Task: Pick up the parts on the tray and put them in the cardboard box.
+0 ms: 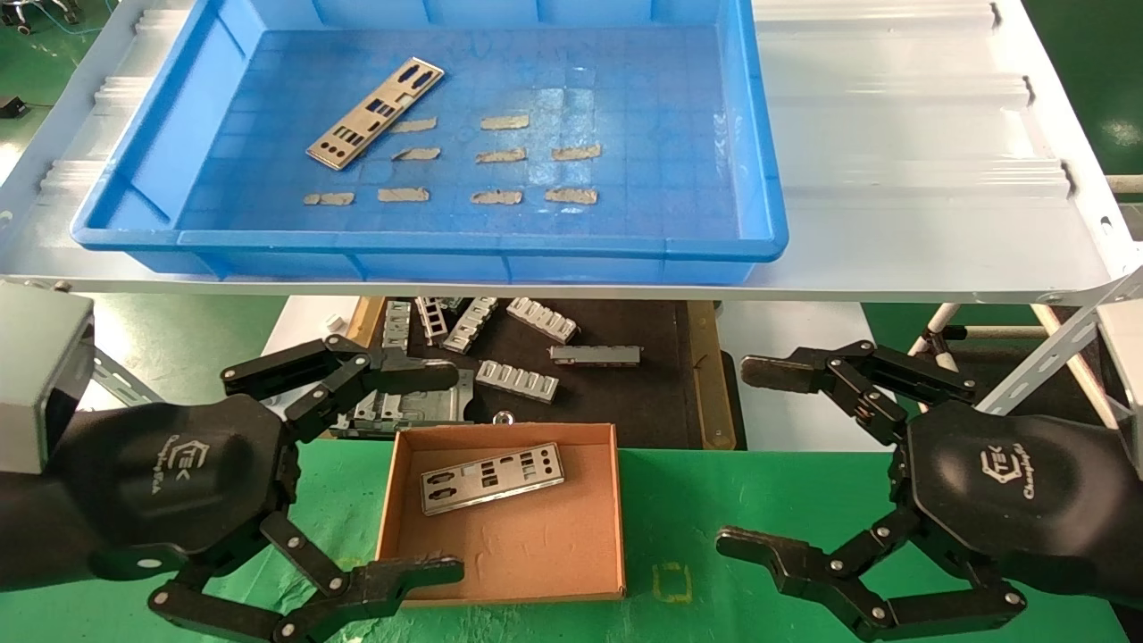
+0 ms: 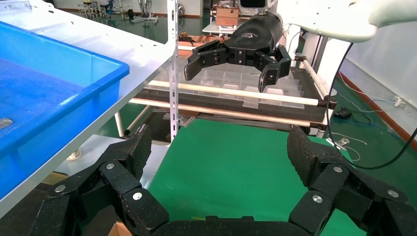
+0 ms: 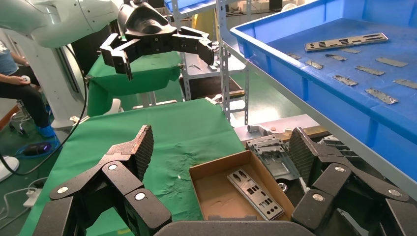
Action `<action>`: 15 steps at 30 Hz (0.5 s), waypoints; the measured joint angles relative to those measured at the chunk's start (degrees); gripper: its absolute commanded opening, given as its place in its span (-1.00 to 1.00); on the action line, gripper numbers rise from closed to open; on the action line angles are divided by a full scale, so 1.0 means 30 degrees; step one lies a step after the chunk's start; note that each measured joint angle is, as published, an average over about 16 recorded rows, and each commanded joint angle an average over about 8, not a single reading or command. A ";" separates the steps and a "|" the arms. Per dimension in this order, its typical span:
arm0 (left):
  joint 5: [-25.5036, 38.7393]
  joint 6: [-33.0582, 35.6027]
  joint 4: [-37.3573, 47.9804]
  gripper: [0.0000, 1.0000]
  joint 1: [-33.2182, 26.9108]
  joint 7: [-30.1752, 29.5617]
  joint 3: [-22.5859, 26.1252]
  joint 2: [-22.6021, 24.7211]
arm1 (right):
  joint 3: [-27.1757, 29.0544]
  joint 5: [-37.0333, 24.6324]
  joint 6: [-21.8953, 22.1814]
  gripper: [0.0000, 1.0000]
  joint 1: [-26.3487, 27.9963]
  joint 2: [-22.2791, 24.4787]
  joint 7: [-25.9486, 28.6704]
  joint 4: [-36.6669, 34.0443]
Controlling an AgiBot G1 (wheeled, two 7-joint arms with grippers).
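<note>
One silver part [image 1: 376, 112] lies at an angle in the back left of the blue tray [image 1: 764, 170], which stands on the raised white shelf; the right wrist view shows this part [image 3: 345, 42] too. Another part [image 1: 492, 478] rests flat in the cardboard box [image 1: 393, 500] on the green cloth, visible as a part [image 3: 254, 193] inside the box [image 3: 196, 189] in the right wrist view. My left gripper [image 1: 438, 470] hangs open just left of the box, empty. My right gripper [image 1: 746, 455] hangs open to the box's right, empty.
Tan tape strips [image 1: 500, 155] dot the tray floor. Grey ribbed brackets [image 1: 516, 379] lie on a dark mat [image 1: 661, 402] under the shelf, behind the box. The shelf's front edge [image 1: 571, 290] runs above both grippers. A white shelf post [image 2: 172, 69] stands near the left gripper.
</note>
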 measured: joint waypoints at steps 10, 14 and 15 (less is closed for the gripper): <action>0.0000 0.0000 0.0000 1.00 0.0000 0.0000 0.0000 0.0000 | 0.0000 0.0000 0.0000 1.00 0.0000 0.0000 0.0000 0.0000; 0.0000 0.0000 0.0000 1.00 0.0000 0.0000 0.0000 0.0000 | 0.0000 0.0000 0.0000 0.71 0.0000 0.0000 0.0000 0.0000; 0.0000 -0.0003 0.0002 1.00 -0.0001 0.0000 -0.0001 0.0001 | 0.0000 0.0000 0.0000 0.49 0.0000 0.0000 0.0000 0.0000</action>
